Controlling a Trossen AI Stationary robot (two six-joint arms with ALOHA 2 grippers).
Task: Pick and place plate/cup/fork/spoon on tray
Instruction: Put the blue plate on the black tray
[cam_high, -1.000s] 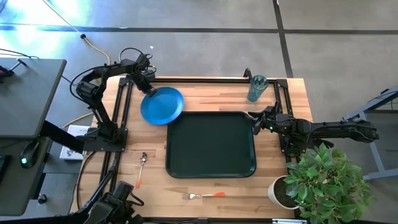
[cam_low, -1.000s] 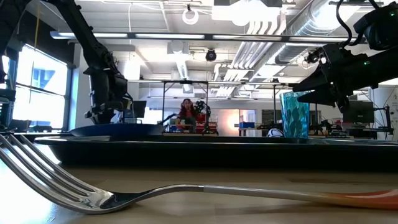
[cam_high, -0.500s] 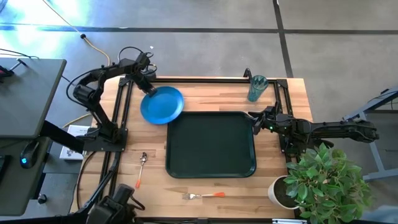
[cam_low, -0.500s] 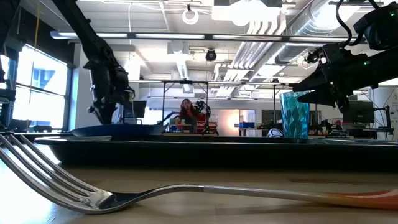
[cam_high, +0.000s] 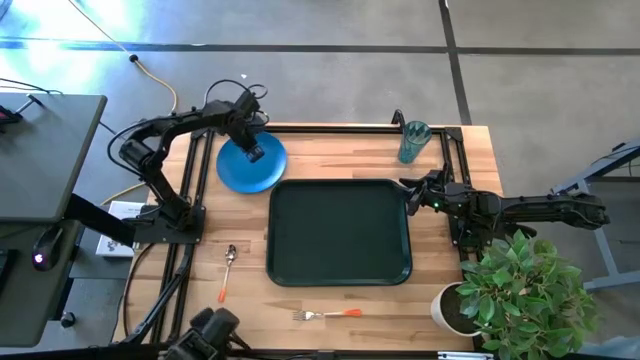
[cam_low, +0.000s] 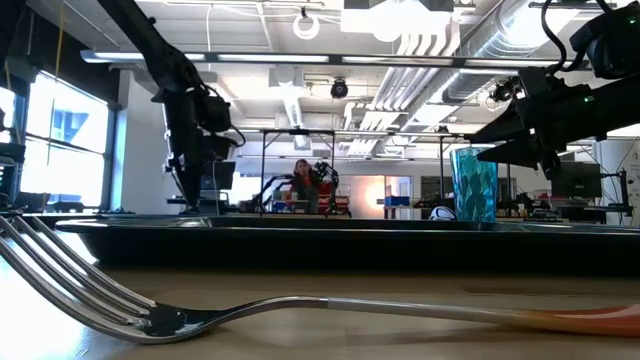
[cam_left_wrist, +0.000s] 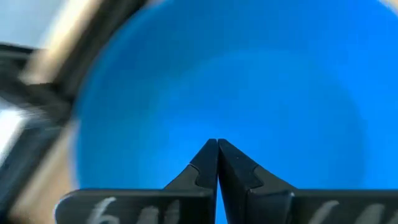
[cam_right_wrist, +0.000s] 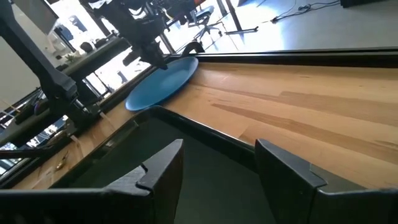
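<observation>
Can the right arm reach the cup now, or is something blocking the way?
Probably yes. The right gripper is open at the tray's far right corner, and the cup stands upright just beyond it with only bare table between.

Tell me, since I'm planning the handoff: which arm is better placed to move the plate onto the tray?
Left. Its tool sits shut over the plate; the right tool waits open across the tray.
</observation>
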